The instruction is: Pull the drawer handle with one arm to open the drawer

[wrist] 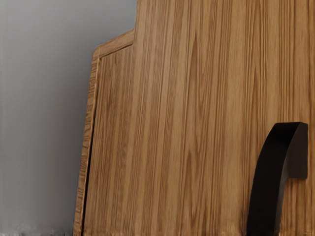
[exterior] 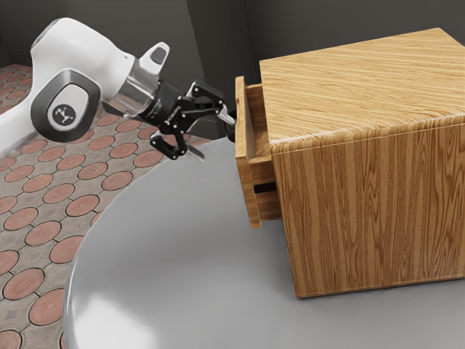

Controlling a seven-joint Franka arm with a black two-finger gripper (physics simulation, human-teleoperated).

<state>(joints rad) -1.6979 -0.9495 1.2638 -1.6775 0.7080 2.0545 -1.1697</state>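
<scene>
The arm reaches in from the upper left of the exterior view, and its black gripper [exterior: 213,134] sits just beside the drawer [exterior: 249,156] front, left of centre in the frame. The fingers [exterior: 227,115] look spread apart, the upper tip at the front panel; they seem not to clamp anything. The drawer stands pulled partway out of the wooden cabinet [exterior: 363,189], which rests on a round grey table [exterior: 182,262]. In the wrist view, the black curved handle [wrist: 278,177] shows at the lower right against the drawer's wood grain.

Terracotta-tiled floor [exterior: 109,156], dark grey walls [exterior: 327,18]
</scene>
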